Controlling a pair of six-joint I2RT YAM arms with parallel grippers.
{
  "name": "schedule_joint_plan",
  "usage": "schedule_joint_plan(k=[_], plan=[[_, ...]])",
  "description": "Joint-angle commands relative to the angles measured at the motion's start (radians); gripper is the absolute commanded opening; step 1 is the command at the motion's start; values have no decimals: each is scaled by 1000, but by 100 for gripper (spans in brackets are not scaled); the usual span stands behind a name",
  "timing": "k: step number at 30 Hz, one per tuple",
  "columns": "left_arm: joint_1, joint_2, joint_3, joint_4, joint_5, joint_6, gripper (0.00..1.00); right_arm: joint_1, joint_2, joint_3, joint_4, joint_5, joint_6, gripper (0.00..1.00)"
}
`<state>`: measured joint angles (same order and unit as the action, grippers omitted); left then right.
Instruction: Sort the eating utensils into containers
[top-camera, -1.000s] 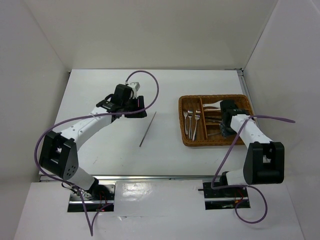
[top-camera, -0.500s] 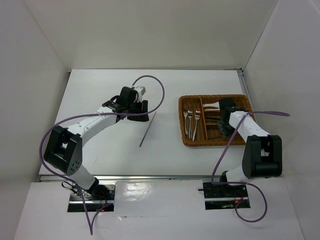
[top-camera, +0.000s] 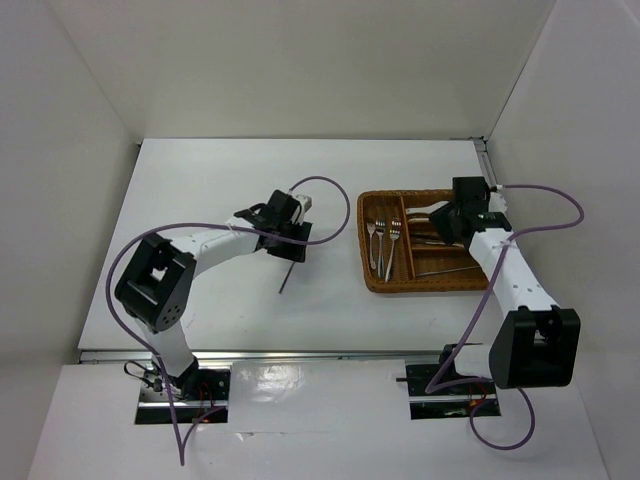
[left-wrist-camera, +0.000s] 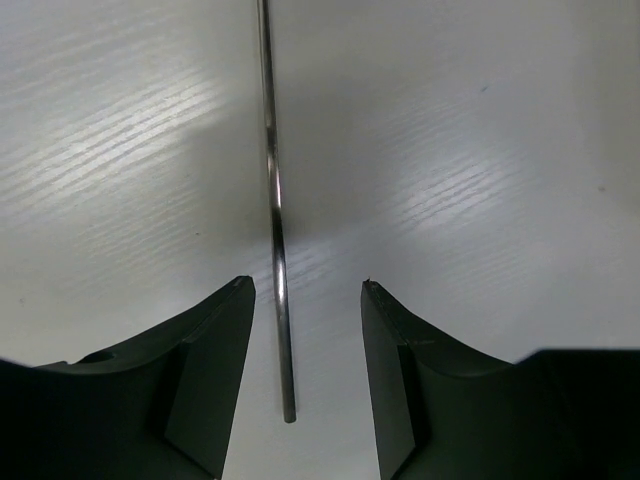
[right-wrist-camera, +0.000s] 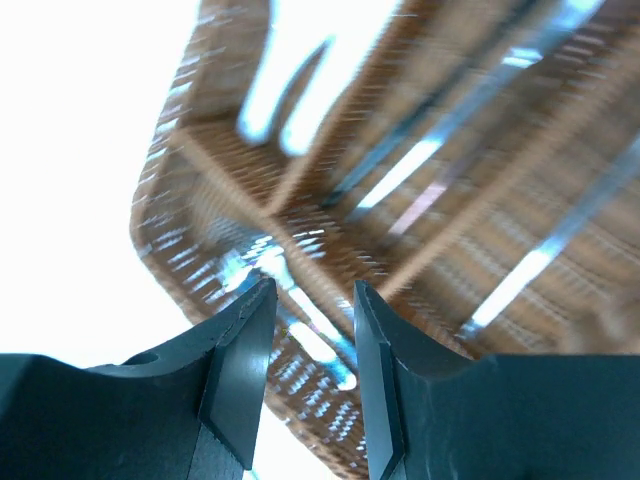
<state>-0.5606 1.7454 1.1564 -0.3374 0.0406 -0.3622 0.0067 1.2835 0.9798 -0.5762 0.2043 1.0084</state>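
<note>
While forks (top-camera: 384, 240) share one tray (top-camera: 432, 287) compartment, sticks (top-camera: 446, 271) occupy another.

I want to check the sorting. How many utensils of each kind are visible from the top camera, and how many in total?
Forks: 3, in the tray
White utensils: 2, in the tray
Sticks: 4, one on the table, three in the tray
Total: 9 that can be made out; others may be hidden.
</note>
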Motion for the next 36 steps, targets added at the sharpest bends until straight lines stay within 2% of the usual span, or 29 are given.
schedule_joint_plan(k=[1, 10, 17, 21, 24, 27, 30, 34, 36], plan=[[-12, 43, 39, -8, -61, 12, 60, -2, 0, -16, 170, -147, -149, 45], [-30, 137, 68, -17, -133, -26, 54, 32, 56, 43, 200, -201, -260, 45], [-50, 184, 88, -38, -202, -47, 41, 32, 56, 52, 233, -212, -300, 45], [-70, 227, 109, -90, -228, -66, 27, 32, 56, 53, 265, -212, -320, 45], [-81, 259, 120, -106, -255, -75, 26, 32, 47, 40, 308, -256, -352, 45], [-81, 270, 129, -117, -275, -115, 21, 32, 62, 20, 396, -414, -454, 45], [-81, 279, 159, -155, -275, -176, 17, 42, 117, 48, 406, -551, -510, 45], [-6, 168, 224, -176, -197, -267, 17, 120, 142, 48, 473, -673, -632, 47], [14, 108, 233, -129, -164, -302, 17, 202, 142, 34, 502, -674, -681, 51]])
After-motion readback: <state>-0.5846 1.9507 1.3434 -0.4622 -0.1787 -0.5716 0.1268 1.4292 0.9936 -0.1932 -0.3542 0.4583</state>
